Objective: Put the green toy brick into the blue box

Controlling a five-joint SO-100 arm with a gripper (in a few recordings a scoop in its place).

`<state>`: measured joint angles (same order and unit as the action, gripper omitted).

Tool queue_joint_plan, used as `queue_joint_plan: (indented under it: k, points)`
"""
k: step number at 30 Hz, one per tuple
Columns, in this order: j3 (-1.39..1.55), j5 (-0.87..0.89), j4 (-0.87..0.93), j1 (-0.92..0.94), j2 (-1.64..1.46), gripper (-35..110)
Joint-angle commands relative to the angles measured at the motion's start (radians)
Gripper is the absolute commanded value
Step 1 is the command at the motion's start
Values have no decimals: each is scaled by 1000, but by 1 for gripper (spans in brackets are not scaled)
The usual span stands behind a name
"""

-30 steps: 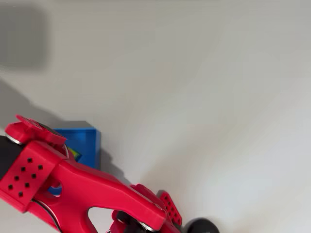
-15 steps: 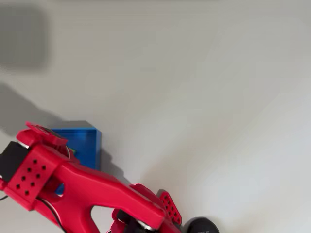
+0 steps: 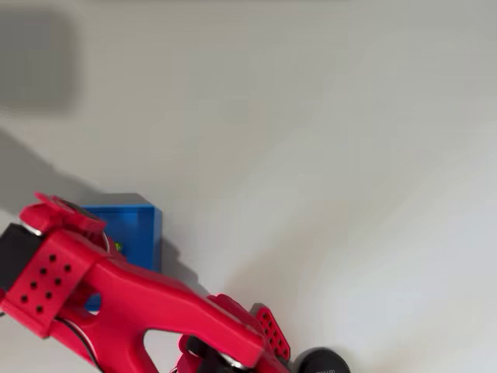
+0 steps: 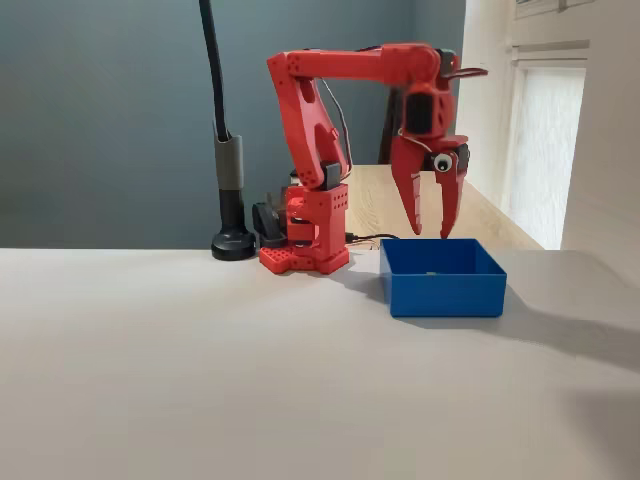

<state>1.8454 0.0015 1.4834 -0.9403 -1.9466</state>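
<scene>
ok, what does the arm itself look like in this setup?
All-red plastic arm on a blocky red base with perforated panels. Dark servos sit at the joints and thin cables run along the links. The hand has two long tapered red fingers, with a round googly-eye-like mark on one finger.

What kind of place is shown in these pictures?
Probably an indoor room used as a robot workspace: a plain pale table, a dark blue-grey wall, a bright window, and a black pole stand.
</scene>
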Motion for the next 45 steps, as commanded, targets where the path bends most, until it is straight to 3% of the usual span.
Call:
queue_joint_plan:
  k: [1, 12, 23, 32, 45]
  points:
    - [-138, -17, 44, 123, -69, 0]
    - [-176, -124, 8, 548, -83, 0]
    - [71, -3, -212, 833, -181, 0]
    - [635, -29, -463, 891, -669, 0]
    - [1121, -15, -480, 913, -1241, 0]
